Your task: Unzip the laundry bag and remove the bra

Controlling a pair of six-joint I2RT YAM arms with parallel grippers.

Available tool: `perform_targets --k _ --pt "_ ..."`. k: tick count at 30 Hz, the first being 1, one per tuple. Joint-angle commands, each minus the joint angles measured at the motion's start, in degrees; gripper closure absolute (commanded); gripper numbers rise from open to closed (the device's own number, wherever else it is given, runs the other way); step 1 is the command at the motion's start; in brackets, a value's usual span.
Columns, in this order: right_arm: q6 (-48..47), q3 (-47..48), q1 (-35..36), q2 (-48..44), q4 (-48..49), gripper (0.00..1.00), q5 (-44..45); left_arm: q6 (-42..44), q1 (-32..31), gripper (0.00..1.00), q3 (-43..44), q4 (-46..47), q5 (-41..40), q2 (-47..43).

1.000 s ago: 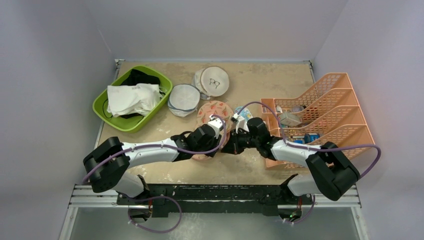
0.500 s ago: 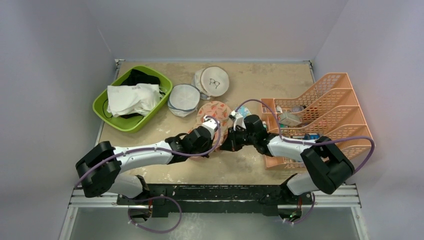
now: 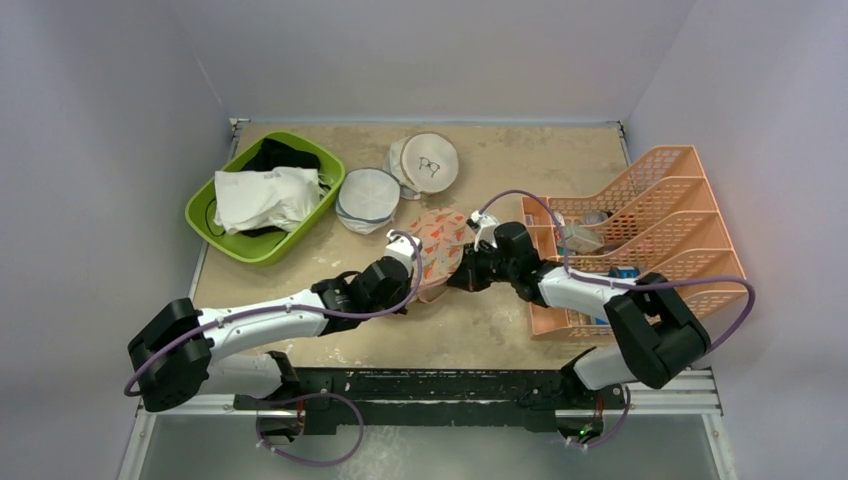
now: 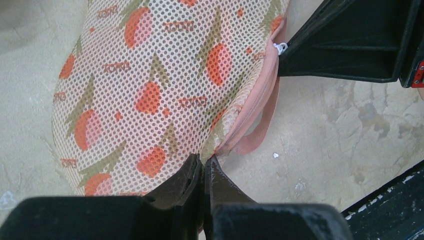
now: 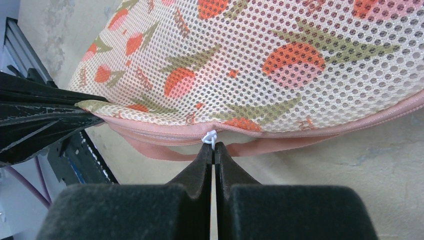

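Bench (image 3: 500, 160) was tan and mottled, w/ paler scuffed patches and dark stains; in left wrist view a tiny white speck (image 4: 275, 155) lay on it just beside the bag's pink loop. Pale lilac-grey walls closed in 3 sides. A black and metal rail (image 3: 430, 392) ran along near edge.

Laundry bag (image 3: 437, 240) sat mid-bench, between both arms, just in front of the round mesh bag (image 3: 367, 198) and the round bag w/ glasses drawing (image 3: 430, 162).

Left tool (image 4: 204, 162) was closed tight, pinching the bag's seam edge. Right tool (image 5: 212, 147) was closed on the white zip pull (image 5: 210, 136) at the pink zip band.

Green bin (image 3: 262, 252) was far left w/ white and black garments inside. Orange rack (image 3: 690, 200) stood at right edge, near the bag.
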Motion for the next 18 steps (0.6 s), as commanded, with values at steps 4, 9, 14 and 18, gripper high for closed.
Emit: perform_targets --k 4,9,14,18 --pt "-1.74 1.26 0.22 1.6 4.27 1.0 -2.59 -1.01 0.34 0.87 -0.07 -1.01 0.95 -1.15" --pt "-0.29 0.76 1.64 1.11 6.16 1.0 -3.59 -0.47 0.28 0.47 2.23 -1.57 3.97 -1.94" --pt "0.93 0.02 2.07 0.24 7.88 1.0 -4.53 0.92 0.28 0.4 5.48 -1.82 6.58 -1.78" --pt "0.98 -0.03 2.26 0.03 8.05 1.0 -5.44 2.12 0.26 0.39 8.05 -0.84 6.7 0.69"
